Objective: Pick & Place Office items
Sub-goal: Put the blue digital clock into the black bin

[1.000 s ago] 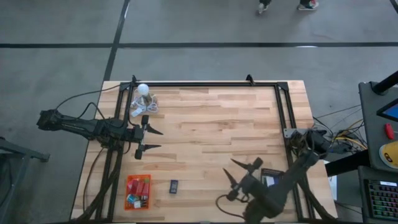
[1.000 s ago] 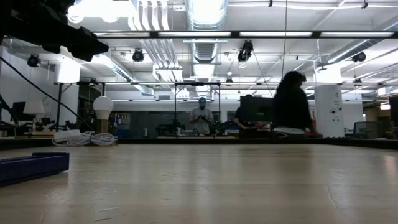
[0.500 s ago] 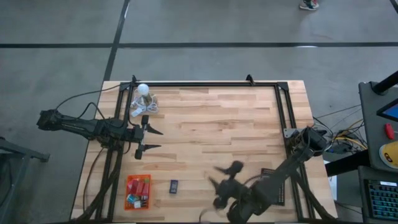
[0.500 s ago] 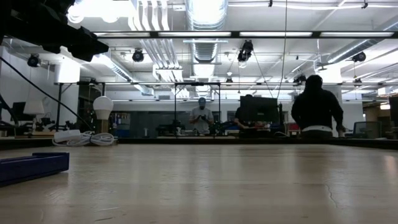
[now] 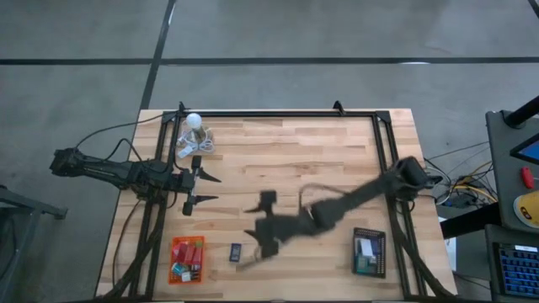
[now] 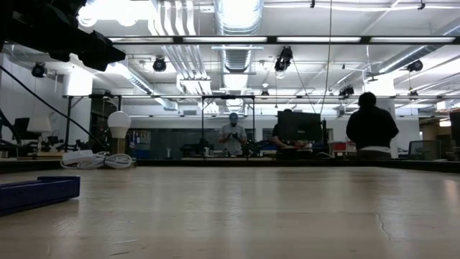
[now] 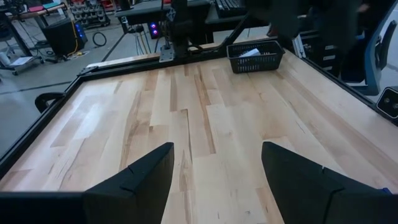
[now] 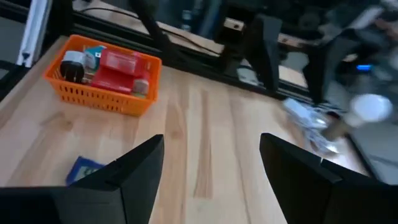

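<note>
Orange tray [image 5: 187,258] holds office items [image 5: 189,252]; right gripper [image 5: 263,224] near navy piece [image 5: 236,251], jaws apart, empty. Left gripper [image 5: 206,188] waits, jaws apart.

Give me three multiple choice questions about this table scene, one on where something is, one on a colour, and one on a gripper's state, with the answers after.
1. Where does the lone navy item lie?
A. on the bare wood beside the orange tray
B. inside the black tray
C. beside the white bulb

2. What colour is the tray packed with red pieces?
A. black
B. orange
C. white

3. How does the right gripper stand?
A. shut on the navy item
B. shut and empty
C. open and empty

Answers:
1. A, the high view shows it alone on the wood just right of that tray.
2. B, the right wrist view shows orange ribbed walls around the red pieces.
3. C, its fingers stand apart with only table between them.
</note>
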Controlling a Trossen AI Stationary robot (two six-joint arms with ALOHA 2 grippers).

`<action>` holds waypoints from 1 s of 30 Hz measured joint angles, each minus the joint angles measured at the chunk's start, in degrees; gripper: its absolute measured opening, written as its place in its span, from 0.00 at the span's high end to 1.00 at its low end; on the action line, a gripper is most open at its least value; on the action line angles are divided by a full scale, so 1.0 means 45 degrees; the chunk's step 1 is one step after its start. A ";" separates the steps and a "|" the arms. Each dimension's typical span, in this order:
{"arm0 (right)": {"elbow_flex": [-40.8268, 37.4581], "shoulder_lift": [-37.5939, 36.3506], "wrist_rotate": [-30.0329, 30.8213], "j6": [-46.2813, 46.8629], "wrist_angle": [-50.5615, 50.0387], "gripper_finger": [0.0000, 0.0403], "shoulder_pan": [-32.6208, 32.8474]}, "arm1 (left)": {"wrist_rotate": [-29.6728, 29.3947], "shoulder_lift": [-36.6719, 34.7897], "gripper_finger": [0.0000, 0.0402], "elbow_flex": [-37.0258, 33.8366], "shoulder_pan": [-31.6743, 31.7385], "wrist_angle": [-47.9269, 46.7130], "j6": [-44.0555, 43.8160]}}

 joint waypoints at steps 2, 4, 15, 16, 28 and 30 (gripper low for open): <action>-0.0124 -0.0004 -0.1633 -0.0315 0.0328 0.35 -0.0857 | -0.0001 -0.0002 0.38 -0.0001 0.0002 0.0001 0.0004; -0.0254 -0.0004 -0.2884 -0.0491 0.0554 0.35 -0.1674 | 0.0002 0.0003 0.38 0.0000 0.0001 0.0000 0.0005; -0.3332 -0.1496 -0.5642 -0.1870 0.3778 0.35 -0.4437 | 0.0002 0.0003 0.38 0.0002 -0.0003 0.0005 0.0005; -0.3842 -0.1704 -0.5672 -0.2116 0.4460 0.35 -0.4489 | 0.0002 0.0015 0.38 0.0002 0.0002 0.0005 0.0000; -0.9053 -0.4881 -0.5696 -0.3061 0.8543 0.35 -0.5356 | 0.0002 0.0032 0.38 0.0001 0.0000 0.0004 0.0005; -0.9508 -0.5503 -0.5767 -0.3063 0.8507 0.35 -0.5323 | 0.0002 0.0036 0.38 0.0002 -0.0003 0.0004 0.0004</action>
